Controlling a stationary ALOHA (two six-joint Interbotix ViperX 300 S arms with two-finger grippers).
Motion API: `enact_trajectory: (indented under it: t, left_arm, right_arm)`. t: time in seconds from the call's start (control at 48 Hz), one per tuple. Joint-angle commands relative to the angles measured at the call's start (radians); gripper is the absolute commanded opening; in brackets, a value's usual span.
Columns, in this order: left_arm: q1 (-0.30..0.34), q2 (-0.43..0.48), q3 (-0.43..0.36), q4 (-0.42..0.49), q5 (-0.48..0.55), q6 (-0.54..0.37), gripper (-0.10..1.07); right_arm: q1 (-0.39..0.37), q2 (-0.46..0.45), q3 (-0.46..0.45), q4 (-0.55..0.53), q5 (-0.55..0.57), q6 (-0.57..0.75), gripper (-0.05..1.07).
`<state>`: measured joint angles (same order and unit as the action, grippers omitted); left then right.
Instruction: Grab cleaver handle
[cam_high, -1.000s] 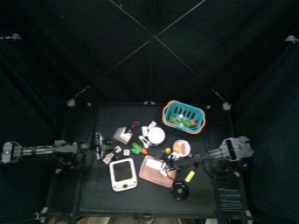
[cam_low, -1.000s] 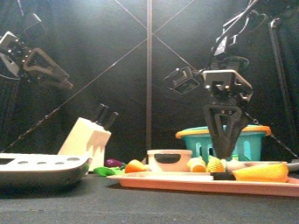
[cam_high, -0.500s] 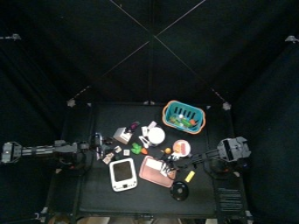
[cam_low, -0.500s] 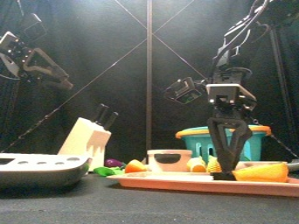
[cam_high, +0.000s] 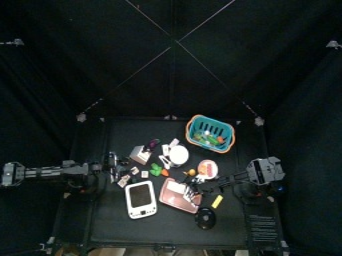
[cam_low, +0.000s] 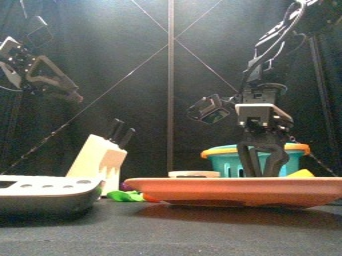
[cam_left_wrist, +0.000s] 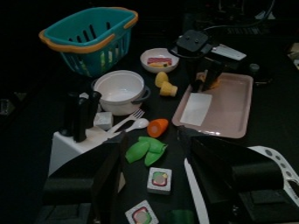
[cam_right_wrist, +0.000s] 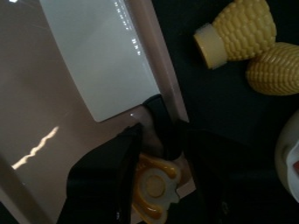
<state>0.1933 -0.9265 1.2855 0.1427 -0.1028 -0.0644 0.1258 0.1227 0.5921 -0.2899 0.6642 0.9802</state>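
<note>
the cleaver (cam_right_wrist: 105, 61) lies on the pink tray (cam_left_wrist: 222, 103), its black handle (cam_right_wrist: 155, 179) framed between the right gripper (cam_right_wrist: 149, 144) jaws, held apart. closing on the handle is called for next. the left gripper's (cam_left_wrist: 152, 188) jaws are apart.

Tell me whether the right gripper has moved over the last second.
Yes. In the front view the right gripper has sunk lower against the teal basket behind it, its open jaws now reaching down behind the pink tray's raised near edge.
</note>
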Motion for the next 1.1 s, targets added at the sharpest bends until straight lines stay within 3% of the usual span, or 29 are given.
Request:
enact_trajectory:
  t: [0.0, 0.417, 0.833, 1.083]
  left_arm:
    - [0.002, 0.005, -0.012, 0.000, -0.005, 0.002, 0.87]
    - [0.003, 0.003, -0.011, 0.000, -0.003, 0.002, 0.87]
    - [0.003, 0.003, -0.011, 0.000, -0.003, 0.002, 0.87]
    - [0.003, 0.005, -0.011, 0.000, -0.003, 0.002, 0.87]
  right_arm:
    - [0.000, -0.006, -0.012, 0.002, -0.003, 0.000, 0.77]
    - [0.002, 0.008, -0.023, 0.000, 0.012, 0.000, 0.54]
    - [0.034, -0.017, -0.167, -0.089, 0.195, -0.003, 0.53]
    - [0.060, -0.017, -0.206, -0.109, 0.249, -0.002, 0.53]
